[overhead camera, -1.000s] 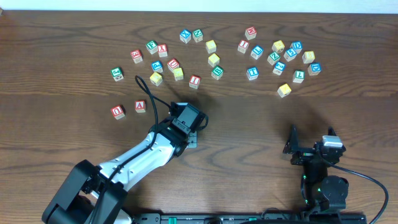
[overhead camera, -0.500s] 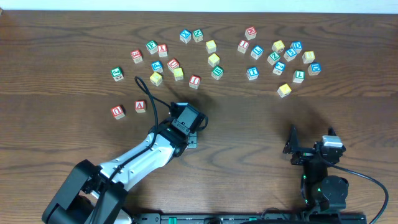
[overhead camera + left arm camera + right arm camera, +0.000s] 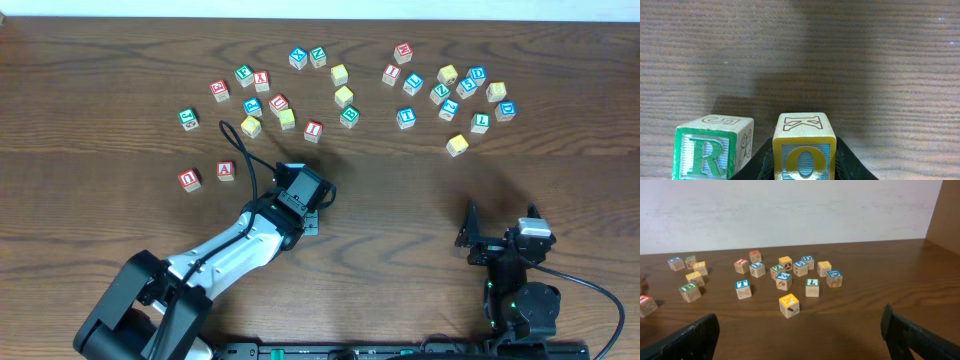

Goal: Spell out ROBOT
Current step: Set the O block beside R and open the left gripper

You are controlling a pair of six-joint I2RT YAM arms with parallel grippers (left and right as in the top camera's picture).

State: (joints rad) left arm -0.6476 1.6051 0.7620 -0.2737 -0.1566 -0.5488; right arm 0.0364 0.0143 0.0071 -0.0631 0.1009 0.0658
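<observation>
Two cubes stand just beside each other on the table (image 3: 400,200): one green R cube (image 3: 705,152) and one yellow O cube (image 3: 803,150), which the left pincer (image 3: 311,222) grasps. The right pincer (image 3: 800,335) gapes, released. No cube has shifted since a second ago.

green-bordered cube (image 3: 704,152): R | yellow-bordered cube (image 3: 804,150): O on top, K on side | toward table (image 3: 60,230) left edge: U cube (image 3: 190,179), A cube (image 3: 226,171), red letters

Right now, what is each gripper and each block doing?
left gripper, shut on the O cube.
O cube, upright, held, with a small gap between it and the R cube.
R cube, upright, free, nothing gripping it.
right gripper, open, empty.
other cubes, loose, scattered, untouched.
</observation>
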